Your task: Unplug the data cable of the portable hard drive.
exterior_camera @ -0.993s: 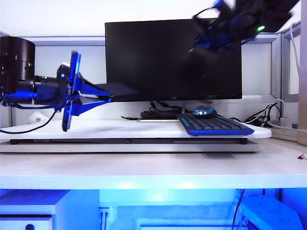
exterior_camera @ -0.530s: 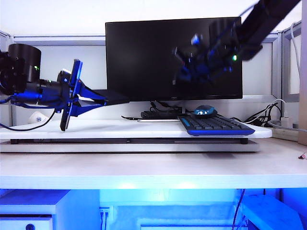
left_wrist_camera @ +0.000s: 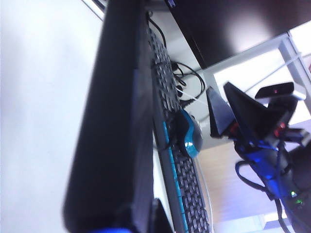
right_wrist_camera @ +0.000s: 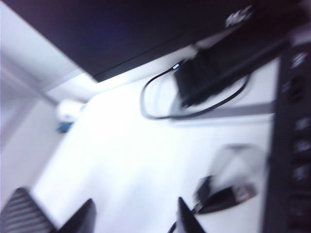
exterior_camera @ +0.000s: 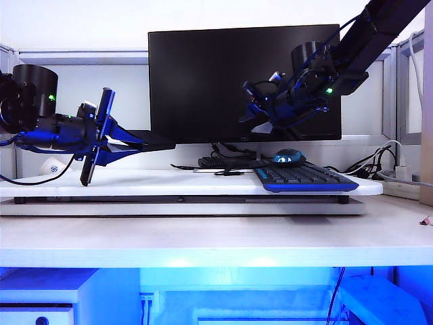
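Note:
The portable hard drive (exterior_camera: 157,140), a thin matte-black slab, is held level above the left part of the white desk. My left gripper (exterior_camera: 139,141) is shut on its near end. In the left wrist view the drive (left_wrist_camera: 116,121) fills the middle, running out from the left gripper (left_wrist_camera: 141,224). The data cable (right_wrist_camera: 224,195) lies loose on the white desk with its silver-tipped plug free, and shows as a small dark loop (exterior_camera: 229,173) in the exterior view. My right gripper (exterior_camera: 252,112) hangs above it in front of the monitor. That gripper (right_wrist_camera: 135,216) is open with nothing between its fingers.
A black monitor (exterior_camera: 243,81) stands at the back. A black-and-blue keyboard (exterior_camera: 304,179) and a teal mouse (exterior_camera: 288,158) lie to the right. A black box (right_wrist_camera: 209,73) with a looped cable sits under the monitor. White cords (exterior_camera: 399,169) run at the far right.
My right arm came down and left from the top corner and its jaws opened. The data cable now lies on the desk. My left gripper sank slightly, still holding the drive.

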Controlling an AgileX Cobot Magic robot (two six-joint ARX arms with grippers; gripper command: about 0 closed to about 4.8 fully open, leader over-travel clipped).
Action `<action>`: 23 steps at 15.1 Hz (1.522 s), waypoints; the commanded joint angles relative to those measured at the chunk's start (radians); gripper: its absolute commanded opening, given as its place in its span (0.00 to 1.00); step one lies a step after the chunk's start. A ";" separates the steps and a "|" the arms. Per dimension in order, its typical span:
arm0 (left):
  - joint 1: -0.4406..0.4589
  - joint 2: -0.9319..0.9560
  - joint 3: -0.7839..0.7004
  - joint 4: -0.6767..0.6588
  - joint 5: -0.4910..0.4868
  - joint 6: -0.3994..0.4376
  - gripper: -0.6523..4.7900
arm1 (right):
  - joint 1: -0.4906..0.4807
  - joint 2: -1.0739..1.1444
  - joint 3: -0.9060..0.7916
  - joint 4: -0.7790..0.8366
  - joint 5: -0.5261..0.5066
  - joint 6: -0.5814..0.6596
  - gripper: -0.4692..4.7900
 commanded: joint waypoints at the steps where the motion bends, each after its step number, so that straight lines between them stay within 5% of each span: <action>1: 0.020 0.001 0.002 -0.022 -0.061 0.008 0.11 | 0.027 -0.007 0.005 0.013 -0.045 0.021 0.63; 7: 0.045 0.001 0.002 -0.206 -0.165 0.003 0.11 | 0.079 -0.010 0.006 0.027 -0.100 0.039 0.63; 10: 0.055 0.001 0.002 -0.238 -0.190 0.034 0.29 | 0.102 -0.010 0.014 0.044 -0.116 0.043 0.63; 16: 0.060 0.001 0.003 -0.286 -0.332 0.361 0.39 | 0.115 -0.010 0.017 0.043 -0.121 0.043 0.63; 18: 0.060 0.001 0.003 -0.326 -0.344 0.509 0.56 | 0.115 -0.010 0.019 0.043 -0.127 0.040 0.63; 20: 0.059 0.000 0.003 -0.343 -0.369 0.596 0.90 | 0.116 -0.010 0.019 0.043 -0.129 0.034 0.63; 23: 0.059 0.000 0.012 -0.364 -0.369 0.699 0.99 | 0.116 -0.010 0.019 0.037 -0.138 -0.013 0.74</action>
